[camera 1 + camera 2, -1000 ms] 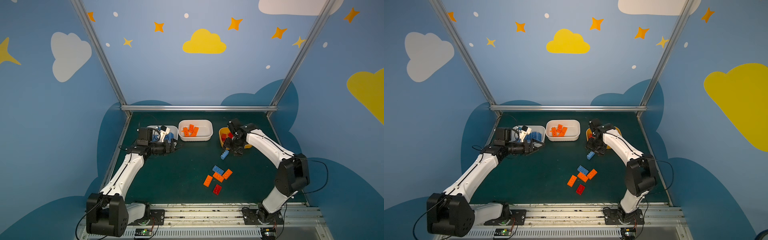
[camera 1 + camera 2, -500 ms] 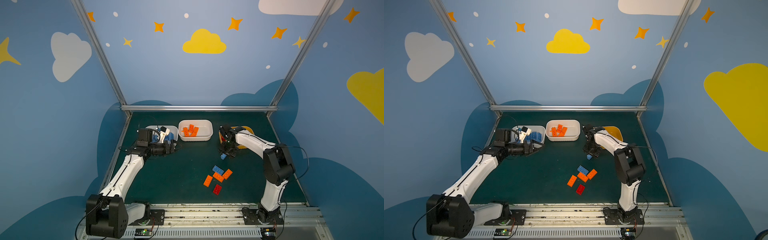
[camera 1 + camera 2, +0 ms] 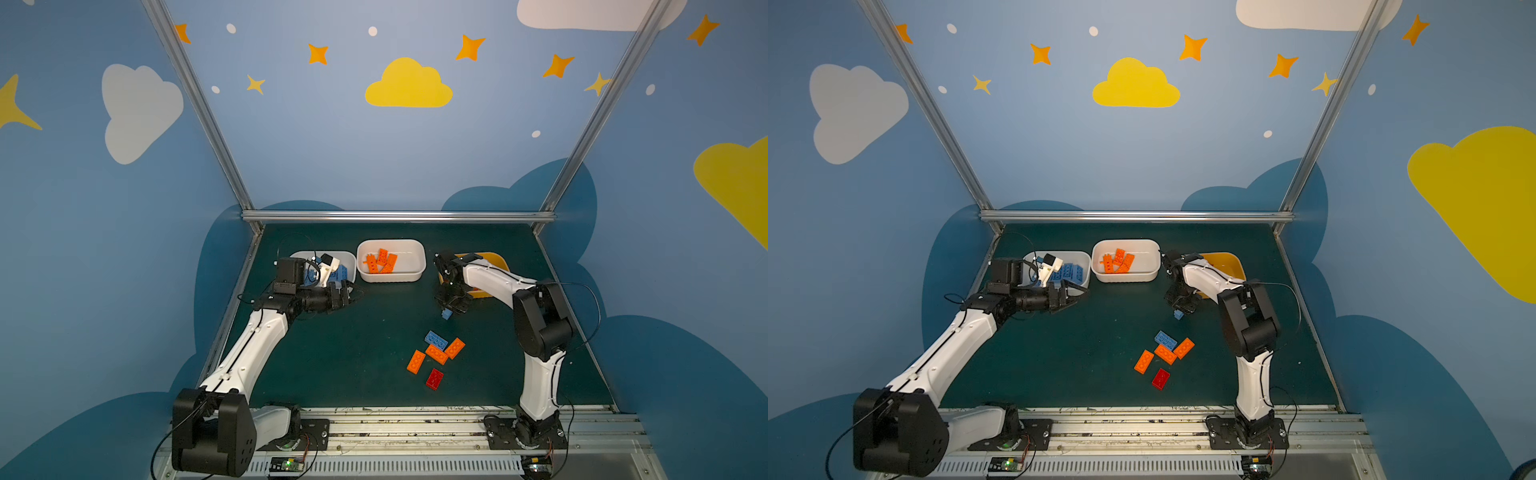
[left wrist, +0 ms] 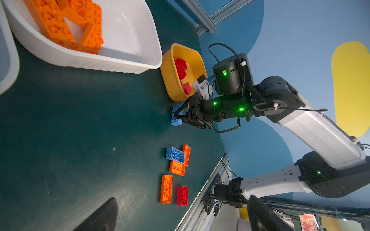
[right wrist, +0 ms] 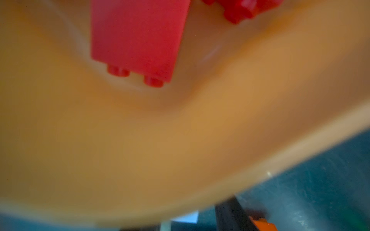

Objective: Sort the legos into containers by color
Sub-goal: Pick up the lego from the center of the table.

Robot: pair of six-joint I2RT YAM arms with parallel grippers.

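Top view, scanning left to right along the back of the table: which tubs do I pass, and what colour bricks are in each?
white tub with blue bricks → white tub with orange bricks → yellow tub, partly hidden, with its contents not visible in this view.

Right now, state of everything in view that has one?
left end effector, open, empty.
right end effector, fingertips at small blue brick on the mat; grip unclear.
outer white tub, holds blue bricks.
middle white tub, holds orange bricks.
yellow tub, holds red bricks.
loose blue brick, three loose orange bricks, loose red brick, flat on mat, unsorted.
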